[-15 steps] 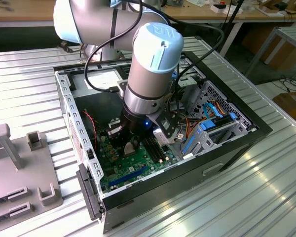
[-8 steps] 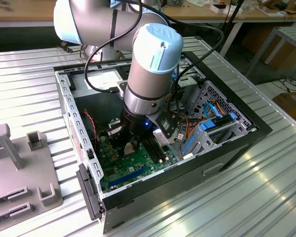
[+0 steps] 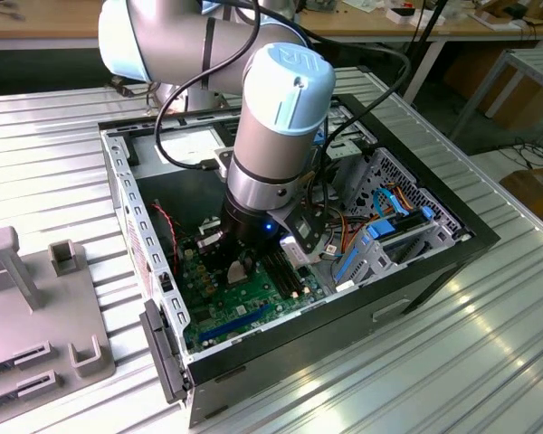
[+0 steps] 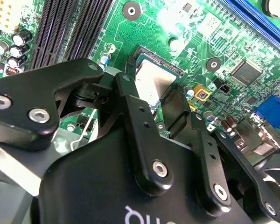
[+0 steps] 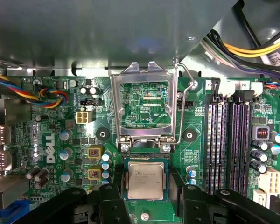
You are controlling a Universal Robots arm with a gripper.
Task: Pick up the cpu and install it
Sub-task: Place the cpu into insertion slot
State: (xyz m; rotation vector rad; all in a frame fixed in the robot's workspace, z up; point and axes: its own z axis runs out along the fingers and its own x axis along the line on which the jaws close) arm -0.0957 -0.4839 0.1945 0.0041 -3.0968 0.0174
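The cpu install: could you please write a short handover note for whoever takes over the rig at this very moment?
End effector: down inside the computer case, straddling the cpu; in both wrist views I cannot tell whether it grips.
Cpu: appears to lie flat in the socket, metal top up, squared to the socket's edges.
Done: cpu brought to the socket and seemingly seated.
Left: the load frame stands open, swung up off the socket, so the cpu is not clamped.
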